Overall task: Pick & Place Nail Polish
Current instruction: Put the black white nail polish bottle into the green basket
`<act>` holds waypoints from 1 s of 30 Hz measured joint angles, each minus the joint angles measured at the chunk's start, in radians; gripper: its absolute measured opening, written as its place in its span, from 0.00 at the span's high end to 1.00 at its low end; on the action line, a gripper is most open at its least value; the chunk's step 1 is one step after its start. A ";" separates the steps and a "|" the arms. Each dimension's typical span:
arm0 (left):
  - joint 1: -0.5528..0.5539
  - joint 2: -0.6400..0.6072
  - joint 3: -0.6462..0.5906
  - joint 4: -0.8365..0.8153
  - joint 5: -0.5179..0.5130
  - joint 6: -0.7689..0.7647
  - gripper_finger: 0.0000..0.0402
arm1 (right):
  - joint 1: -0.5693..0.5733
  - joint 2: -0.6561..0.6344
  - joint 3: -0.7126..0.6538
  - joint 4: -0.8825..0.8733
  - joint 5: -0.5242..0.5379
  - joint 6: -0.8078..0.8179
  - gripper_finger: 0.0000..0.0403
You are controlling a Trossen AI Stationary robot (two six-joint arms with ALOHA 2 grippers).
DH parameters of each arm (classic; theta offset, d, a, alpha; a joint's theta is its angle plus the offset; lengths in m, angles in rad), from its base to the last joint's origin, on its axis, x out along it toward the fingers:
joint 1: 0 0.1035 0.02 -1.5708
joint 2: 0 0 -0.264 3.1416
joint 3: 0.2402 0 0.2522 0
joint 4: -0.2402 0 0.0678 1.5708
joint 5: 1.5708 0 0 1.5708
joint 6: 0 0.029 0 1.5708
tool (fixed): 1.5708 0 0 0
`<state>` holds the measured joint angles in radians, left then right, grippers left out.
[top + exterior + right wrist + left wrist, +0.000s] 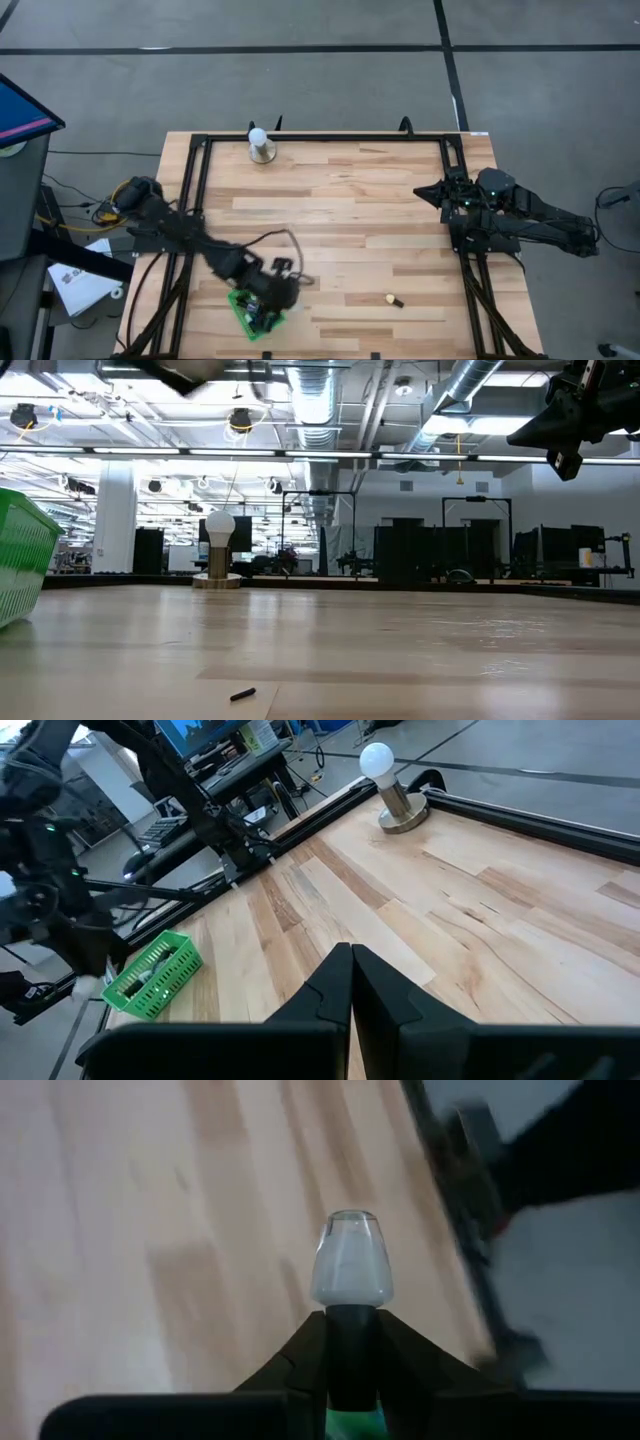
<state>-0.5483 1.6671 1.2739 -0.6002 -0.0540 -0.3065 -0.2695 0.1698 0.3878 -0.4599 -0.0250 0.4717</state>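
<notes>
Pale, milky-white glass shows between the dark fingers of the left gripper: a small bottle of nail polish, held by its dark cap with the rounded glass body sticking out past the fingertips. The fingers stand narrow, pressed against the cap from both sides.

From above, the left gripper hangs over the front left part of the wooden table, right above a green basket that sits near the front edge. The held bottle itself cannot be made out from that height. In the right wrist view the basket shows small items inside, too small to tell apart.

A second bottle, cream with a dark cap, lies on its side on the bare wood toward the front right, well apart from both grippers and from the basket. In the low view a small dark piece lies on the boards near the front.

The right gripper waits above the right side of the table near the frame, its fingers closed together with nothing between them.

A white ball-topped stand rests at the back of the table, near the rear rail.
</notes>
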 joint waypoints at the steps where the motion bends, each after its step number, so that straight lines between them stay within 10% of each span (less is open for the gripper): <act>1: -0.026 -0.012 0.000 -0.033 0.000 -0.038 0.88 | 0.000 0.000 0.000 0.000 0.000 0.000 1.00; 12: -0.252 -0.015 -0.010 -0.163 -0.046 -0.355 0.88 | 0.000 0.000 0.000 0.000 0.000 0.000 1.00; 30: -0.250 -0.019 -0.203 -0.015 -0.081 -0.514 0.88 | 0.000 0.000 0.000 0.000 0.000 0.000 1.00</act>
<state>-0.7982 1.6485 1.0713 -0.6155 -0.1348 -0.8204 -0.2699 0.1699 0.3878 -0.4595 -0.0249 0.4716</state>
